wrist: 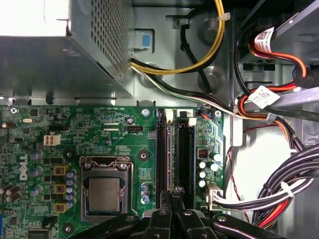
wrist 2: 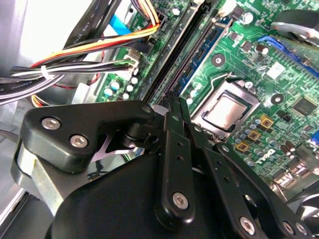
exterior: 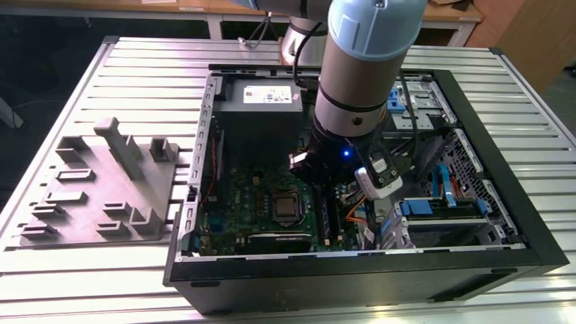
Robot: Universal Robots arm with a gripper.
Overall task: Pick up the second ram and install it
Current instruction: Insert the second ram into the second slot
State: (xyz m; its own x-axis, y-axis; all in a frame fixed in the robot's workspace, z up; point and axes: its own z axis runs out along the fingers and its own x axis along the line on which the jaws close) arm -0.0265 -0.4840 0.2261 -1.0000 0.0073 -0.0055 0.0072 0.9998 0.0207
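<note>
In the exterior view, an open black computer case [exterior: 504, 223] lies on a ribbed metal surface [exterior: 135, 74], in the middle and right part of the frame. The blue-grey robot arm [exterior: 365, 61] comes down from the top centre and reaches into the case, above the green motherboard [exterior: 243, 202]. At the left of the frame, a grey plastic fixture [exterior: 99, 182] with several upright holders stands on the surface, well apart from the arm.

In the first wrist view, the gripper [wrist: 174, 195] is at the bottom centre of the frame, directly over the memory slots [wrist: 185, 149], which run vertically just right of the centre. Its black fingers [wrist: 164, 201] are brought together with almost no gap. Between them, a thin dark edge seems to continue upward along the left slot; this looks like the second ram [wrist: 163, 154], standing in that slot, but I cannot tell if the fingers really press on it. The processor socket [wrist: 104, 191] is at the lower left, beside the slots. A silver power supply [wrist: 55, 55] takes the upper left, and bundles of cables [wrist: 279, 194] hang at the right.

In the second wrist view, the black linkage of the gripper [wrist 2: 175, 102] covers the lower half, and the fingertips point to the long slots [wrist 2: 192, 45] that go diagonally to the top centre.
</note>
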